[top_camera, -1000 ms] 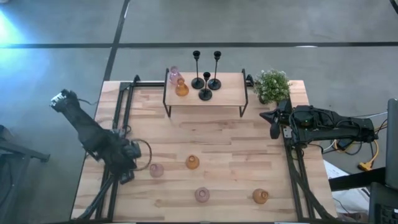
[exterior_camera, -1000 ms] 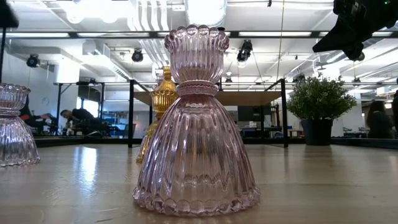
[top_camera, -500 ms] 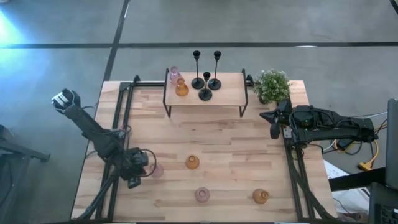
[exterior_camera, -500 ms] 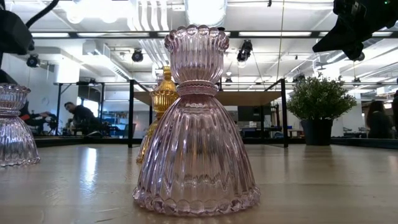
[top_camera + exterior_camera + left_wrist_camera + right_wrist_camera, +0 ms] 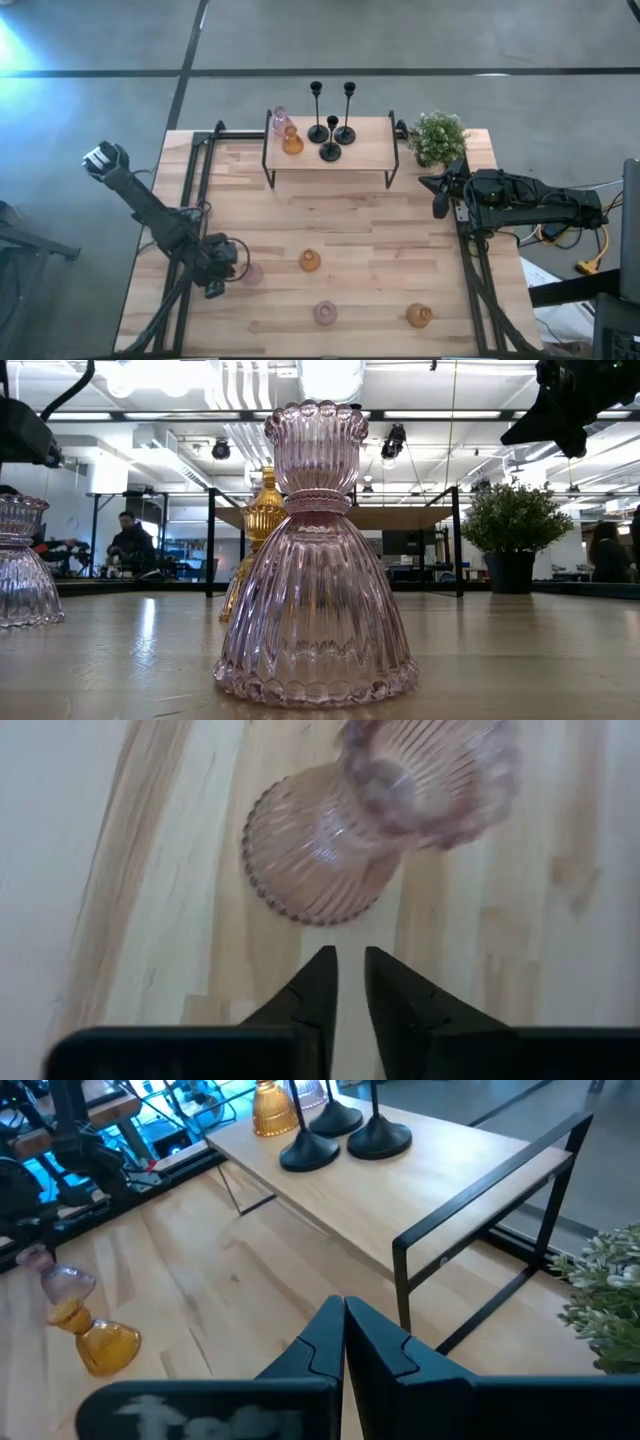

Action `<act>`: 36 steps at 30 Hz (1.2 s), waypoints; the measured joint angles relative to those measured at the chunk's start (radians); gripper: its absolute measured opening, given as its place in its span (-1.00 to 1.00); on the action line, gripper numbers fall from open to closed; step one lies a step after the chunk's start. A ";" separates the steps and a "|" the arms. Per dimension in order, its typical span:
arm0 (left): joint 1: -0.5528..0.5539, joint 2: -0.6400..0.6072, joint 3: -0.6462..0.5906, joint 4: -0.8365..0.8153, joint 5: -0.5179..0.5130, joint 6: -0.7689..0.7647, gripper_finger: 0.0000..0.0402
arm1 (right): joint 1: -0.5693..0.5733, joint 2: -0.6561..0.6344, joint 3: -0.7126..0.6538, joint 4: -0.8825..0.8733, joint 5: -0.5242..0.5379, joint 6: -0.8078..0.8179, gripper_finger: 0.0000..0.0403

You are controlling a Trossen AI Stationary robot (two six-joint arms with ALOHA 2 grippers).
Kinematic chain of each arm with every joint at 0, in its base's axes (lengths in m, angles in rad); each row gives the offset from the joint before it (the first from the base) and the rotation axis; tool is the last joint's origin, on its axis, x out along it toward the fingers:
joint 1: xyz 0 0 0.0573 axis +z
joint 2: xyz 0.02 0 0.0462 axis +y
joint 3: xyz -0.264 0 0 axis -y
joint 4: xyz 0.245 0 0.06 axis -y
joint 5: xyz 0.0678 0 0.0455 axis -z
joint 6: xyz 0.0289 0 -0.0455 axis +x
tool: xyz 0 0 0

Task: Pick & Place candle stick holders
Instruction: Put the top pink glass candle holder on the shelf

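On the table top stand a pink glass holder (image 5: 251, 273) at the left, an amber one (image 5: 309, 261) mid-table, another pink one (image 5: 325, 313) and another amber one (image 5: 418, 316) near the front edge. The raised shelf (image 5: 370, 152) carries three black stemmed holders (image 5: 330, 150), a pink glass holder (image 5: 280, 118) and an amber one (image 5: 291, 142). My left gripper (image 5: 350, 970) hovers just left of the left pink holder (image 5: 370, 820), slanting down, its fingertips a narrow gap apart with nothing between them. My right gripper (image 5: 343, 1315) waits shut in the air at the table's right edge (image 5: 438, 205).
A small green plant (image 5: 437, 137) stands at the far right corner beside the shelf. Black metal frames (image 5: 195, 190) run along both side edges of the table. Open wood lies between the shelf and the four holders.
My left gripper has come down toward the table and a little toward its right, ending close beside the left pink holder, partly over it in the high view. The holders have not moved.
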 joint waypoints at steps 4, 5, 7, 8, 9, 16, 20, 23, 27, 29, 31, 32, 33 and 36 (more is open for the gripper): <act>0.000 -0.027 0.000 0.003 0.000 0.000 -0.50 | 0.000 0.003 0.000 0.001 0.002 0.000 -0.96; 0.000 -0.033 0.001 0.003 0.001 0.001 -0.44 | 0.000 0.005 0.000 0.001 0.003 0.000 -0.96; 0.000 -0.042 0.002 0.004 0.000 0.001 -0.31 | 0.000 0.012 0.000 0.004 0.003 0.000 -0.96; 0.000 -0.046 0.001 0.004 -0.001 0.002 -0.24 | 0.000 0.014 0.000 0.004 0.003 0.000 -0.96; 0.000 -0.049 0.001 0.003 -0.003 0.002 -0.18 | 0.000 0.018 0.000 0.006 0.003 0.000 -0.96; 0.000 -0.052 0.001 0.035 -0.073 0.091 0.15 | 0.000 0.037 0.000 0.020 0.010 0.004 -0.96; 0.000 -0.047 0.001 0.067 -0.185 0.175 0.21 | 0.000 0.039 0.000 0.030 0.022 0.004 -0.96; 0.000 -0.047 0.001 0.072 -0.228 0.203 0.20 | 0.000 0.038 0.000 0.030 0.029 0.004 -0.96; 0.000 -0.047 -0.001 0.075 -0.230 0.215 0.19 | 0.000 0.038 0.000 0.030 0.029 0.004 -0.96; 0.000 -0.047 -0.005 0.081 -0.231 0.215 0.19 | 0.000 0.038 0.000 0.030 0.029 0.004 -0.96; 0.000 -0.047 -0.020 0.115 -0.231 0.216 0.19 | 0.000 0.038 0.000 0.030 0.029 0.004 -0.96; 0.000 -0.047 -0.029 0.138 -0.231 0.216 0.19 | 0.000 0.038 0.000 0.031 0.029 0.004 -0.96; 0.000 -0.047 -0.039 0.164 -0.232 0.223 0.19 | 0.000 0.038 0.000 0.030 0.029 0.003 -0.96; 0.001 -0.047 -0.068 0.252 -0.253 0.248 0.19 | 0.000 0.038 0.000 0.033 0.029 0.004 -0.96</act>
